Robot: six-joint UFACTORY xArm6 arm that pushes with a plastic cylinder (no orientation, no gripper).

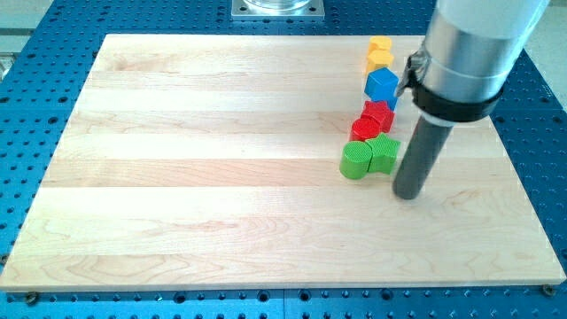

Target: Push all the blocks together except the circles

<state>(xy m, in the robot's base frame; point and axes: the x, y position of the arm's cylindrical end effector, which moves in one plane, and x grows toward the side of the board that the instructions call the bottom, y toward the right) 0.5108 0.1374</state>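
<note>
Several blocks form a line running down the right part of the wooden board [221, 177]. From the view's top these are two yellow blocks [380, 44] [378, 61], a blue cube [382, 86], two red blocks [379, 114] [362, 130], a green circle [355, 161] and a green block [384, 152] with notched sides. The yellow and red shapes are hard to make out. My tip [407, 195] rests on the board just to the right of and slightly below the notched green block, very close to it; I cannot tell if it touches.
The arm's wide grey body [465, 49] hangs over the board's upper right and hides the area behind it. A blue perforated table [53, 27] surrounds the board. A metal mount [277, 8] sits at the top edge.
</note>
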